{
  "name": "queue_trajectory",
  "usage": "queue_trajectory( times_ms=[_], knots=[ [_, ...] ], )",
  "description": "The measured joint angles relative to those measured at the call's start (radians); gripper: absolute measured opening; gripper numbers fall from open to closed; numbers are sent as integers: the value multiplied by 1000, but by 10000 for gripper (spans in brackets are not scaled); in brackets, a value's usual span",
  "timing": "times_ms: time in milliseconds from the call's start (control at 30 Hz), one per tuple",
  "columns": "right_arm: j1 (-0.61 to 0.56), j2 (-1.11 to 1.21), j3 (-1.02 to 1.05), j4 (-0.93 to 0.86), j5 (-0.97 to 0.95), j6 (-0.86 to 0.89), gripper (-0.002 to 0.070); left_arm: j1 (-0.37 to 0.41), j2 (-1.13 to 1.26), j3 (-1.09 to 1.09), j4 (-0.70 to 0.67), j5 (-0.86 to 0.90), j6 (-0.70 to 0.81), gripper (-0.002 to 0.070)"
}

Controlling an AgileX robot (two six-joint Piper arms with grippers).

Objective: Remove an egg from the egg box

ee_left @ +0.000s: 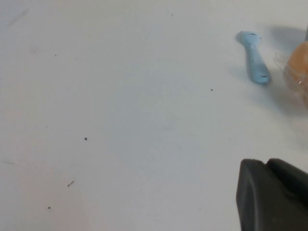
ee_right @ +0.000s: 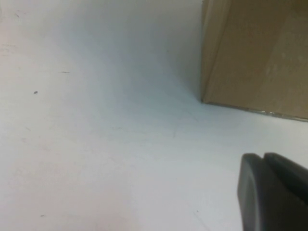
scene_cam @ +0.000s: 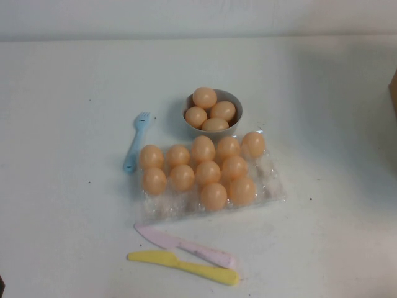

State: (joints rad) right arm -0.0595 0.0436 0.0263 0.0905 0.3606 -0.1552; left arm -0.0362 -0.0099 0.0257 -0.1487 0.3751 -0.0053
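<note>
The egg box (scene_cam: 273,180), a clear crinkly plastic tray, lies mid-table in the high view with several glossy pale-orange eggs (scene_cam: 208,172) in its cups; some front and right cups are empty. One egg (ee_left: 299,70) at the tray's edge shows in the left wrist view. Only a bit of my left gripper shows in the high view, at the bottom-left corner. My left gripper (ee_left: 267,162) hangs shut and empty over bare table, well left of the tray. My right gripper (ee_right: 263,156) hangs shut and empty over bare table near a cardboard box, far from the tray.
A grey bowl (scene_cam: 234,99) with several eggs stands just behind the tray. A blue fork (scene_cam: 135,143) lies left of it, also in the left wrist view (ee_left: 254,62). Pink knife (scene_cam: 186,246) and yellow knife (scene_cam: 186,267) lie in front. A cardboard box (ee_right: 255,53) stands at the right edge.
</note>
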Motion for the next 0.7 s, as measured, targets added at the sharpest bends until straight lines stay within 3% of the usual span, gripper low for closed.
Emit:
queue_trajectory(
  times_ms=[700],
  knots=[
    [23,0,0,-29,1,0,-17,0,0,0,0,0,5,-4]
  ],
)
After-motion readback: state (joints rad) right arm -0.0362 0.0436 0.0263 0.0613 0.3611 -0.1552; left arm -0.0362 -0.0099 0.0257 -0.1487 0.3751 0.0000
